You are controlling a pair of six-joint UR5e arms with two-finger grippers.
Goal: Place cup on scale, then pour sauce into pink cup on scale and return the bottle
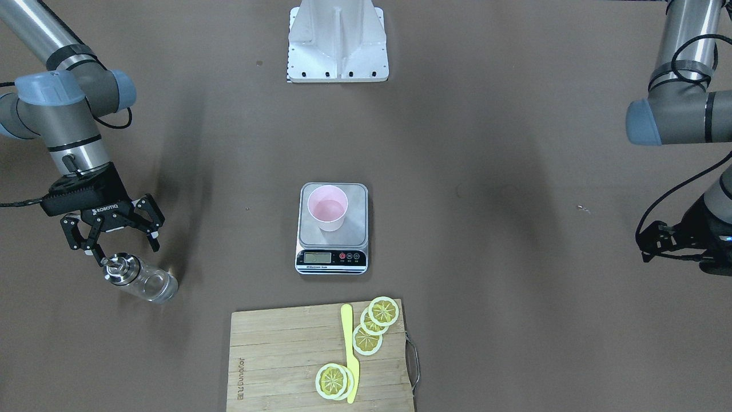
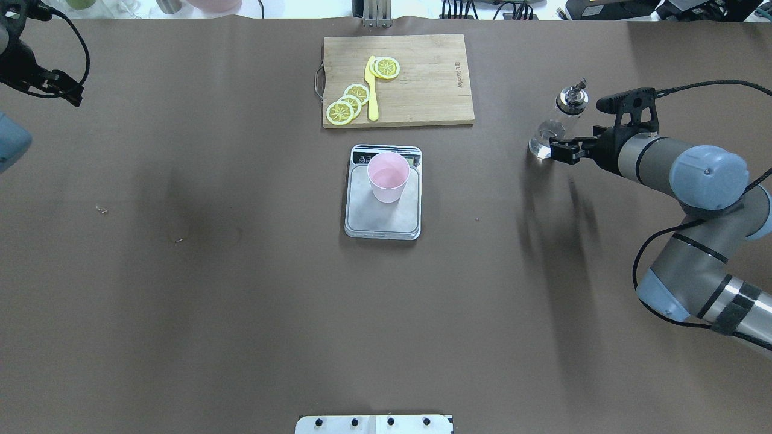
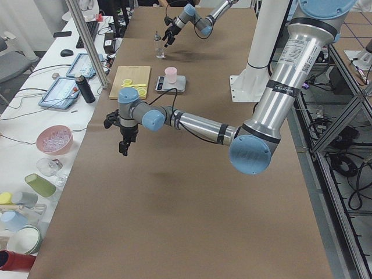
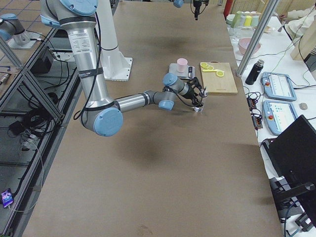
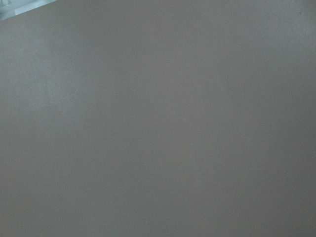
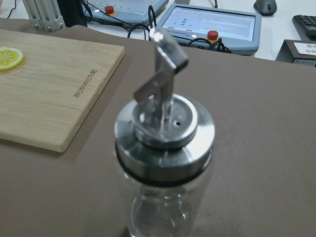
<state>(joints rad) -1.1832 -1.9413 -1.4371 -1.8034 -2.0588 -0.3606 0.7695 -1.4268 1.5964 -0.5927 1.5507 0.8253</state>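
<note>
Silver arms (image 1: 28,23), blue caps (image 1: 48,86), black gripper (image 1: 127,250)

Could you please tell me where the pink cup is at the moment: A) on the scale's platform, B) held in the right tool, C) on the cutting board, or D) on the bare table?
A: the cup stands upright on the steel platform of the scale, and nothing is holding it.
</note>
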